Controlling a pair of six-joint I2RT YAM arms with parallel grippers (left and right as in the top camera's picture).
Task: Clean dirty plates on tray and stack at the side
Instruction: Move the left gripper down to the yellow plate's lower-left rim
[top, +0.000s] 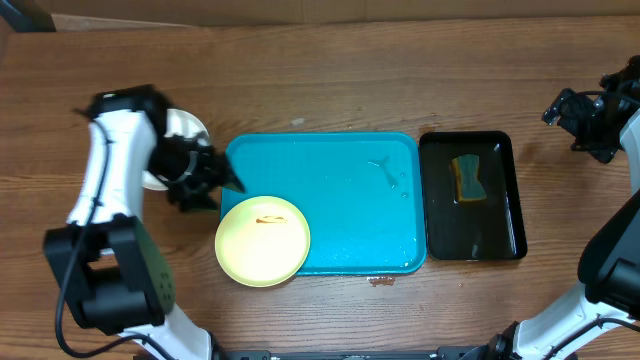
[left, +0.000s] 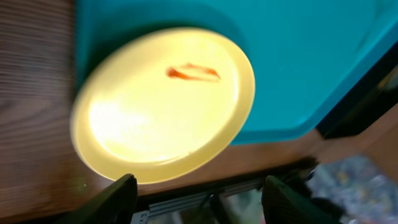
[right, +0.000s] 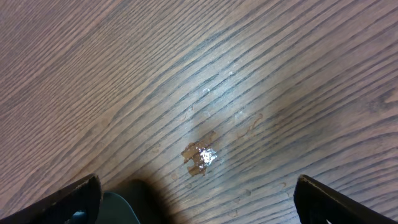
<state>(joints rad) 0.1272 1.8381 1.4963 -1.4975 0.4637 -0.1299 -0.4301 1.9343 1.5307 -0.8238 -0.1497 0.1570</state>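
Note:
A pale yellow-green plate (top: 262, 240) with a reddish-brown smear lies on the front left corner of the turquoise tray (top: 350, 190) and overhangs its rim. It fills the left wrist view (left: 161, 106), where the tray (left: 298, 62) lies behind it. A white plate (top: 190, 127) sits on the table left of the tray, mostly hidden by my left arm; I cannot tell if another lies under it. My left gripper (top: 212, 180) (left: 199, 205) is open and empty at the tray's left edge. My right gripper (top: 585, 120) (right: 199, 205) is open and empty over bare wood at the far right.
A narrow black tray (top: 505, 200) right of the turquoise tray holds a green and yellow sponge (top: 467, 178). A small brown wet smear (right: 200, 158) is on the wood under my right gripper. Another smear (top: 381, 282) is on the table in front of the turquoise tray.

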